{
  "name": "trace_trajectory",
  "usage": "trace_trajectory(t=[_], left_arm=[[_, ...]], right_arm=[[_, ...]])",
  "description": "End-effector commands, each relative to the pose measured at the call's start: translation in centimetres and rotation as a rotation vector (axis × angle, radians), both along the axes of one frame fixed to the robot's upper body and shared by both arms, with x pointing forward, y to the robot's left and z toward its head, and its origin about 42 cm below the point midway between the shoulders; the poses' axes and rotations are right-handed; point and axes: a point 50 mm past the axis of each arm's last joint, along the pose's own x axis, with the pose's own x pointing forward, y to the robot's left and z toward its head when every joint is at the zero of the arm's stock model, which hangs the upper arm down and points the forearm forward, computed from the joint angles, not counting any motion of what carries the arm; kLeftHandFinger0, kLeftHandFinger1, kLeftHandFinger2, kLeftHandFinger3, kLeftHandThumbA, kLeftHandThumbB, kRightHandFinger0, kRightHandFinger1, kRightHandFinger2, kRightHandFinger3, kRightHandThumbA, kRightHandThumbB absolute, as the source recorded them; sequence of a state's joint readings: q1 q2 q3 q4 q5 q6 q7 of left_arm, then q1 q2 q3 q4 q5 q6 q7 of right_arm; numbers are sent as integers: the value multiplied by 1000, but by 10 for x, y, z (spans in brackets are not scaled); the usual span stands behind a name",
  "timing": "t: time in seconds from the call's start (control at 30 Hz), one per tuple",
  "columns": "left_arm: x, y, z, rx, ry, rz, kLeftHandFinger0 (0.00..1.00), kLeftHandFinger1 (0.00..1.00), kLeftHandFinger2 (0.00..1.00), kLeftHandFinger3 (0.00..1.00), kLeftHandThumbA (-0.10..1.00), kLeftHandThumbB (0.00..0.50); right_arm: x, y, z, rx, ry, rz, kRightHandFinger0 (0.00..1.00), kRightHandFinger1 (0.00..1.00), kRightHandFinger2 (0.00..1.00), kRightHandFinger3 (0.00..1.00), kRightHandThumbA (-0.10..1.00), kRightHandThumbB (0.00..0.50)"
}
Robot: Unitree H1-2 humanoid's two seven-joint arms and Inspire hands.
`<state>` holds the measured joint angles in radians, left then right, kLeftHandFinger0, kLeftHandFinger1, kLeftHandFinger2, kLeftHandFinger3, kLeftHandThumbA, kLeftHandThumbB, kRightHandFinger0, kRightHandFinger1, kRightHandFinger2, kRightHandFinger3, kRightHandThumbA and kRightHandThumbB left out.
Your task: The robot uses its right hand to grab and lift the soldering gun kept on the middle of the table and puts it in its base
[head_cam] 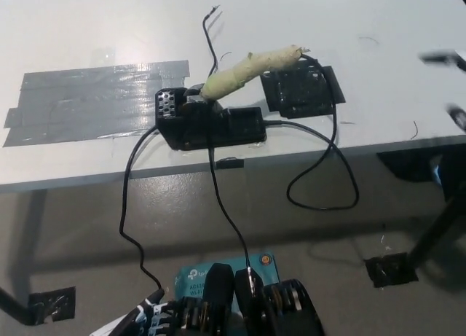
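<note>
One soldering gun [251, 68] seated tilted in base [207, 124], frame centre. Right hand [448, 88] blurred at right edge; can't tell fingers. I retreat clear of cord [324, 168].

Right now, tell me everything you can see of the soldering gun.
The soldering gun has a long handle wrapped in yellowish-tan tape. It lies tilted, its lower end seated in the black base near the table's front edge, its upper end pointing up-right over a black patch. A thin black cord leaves that end and loops down past the table edge. No hand touches it; the right hand is blurred at the right edge.
</note>
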<state>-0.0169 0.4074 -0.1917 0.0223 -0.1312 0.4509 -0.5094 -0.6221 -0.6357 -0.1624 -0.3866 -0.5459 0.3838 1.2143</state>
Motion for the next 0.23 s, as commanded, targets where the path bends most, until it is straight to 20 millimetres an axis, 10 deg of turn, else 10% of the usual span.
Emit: trace_trajectory(t=[0.0, 0.2], left_arm=[[4, 30, 10, -13, -48, 59, 1000, 1000, 1000, 1000, 1000, 408], [5, 36, 4, -28, -20, 82, 1000, 1000, 1000, 1000, 1000, 428]], right_arm=[[-140, -95, -47, 518, -271, -327, 1000, 1000, 1000, 1000, 284, 265], [-170, -111, -152, 724, -172, -476, 1000, 1000, 1000, 1000, 322, 329]])
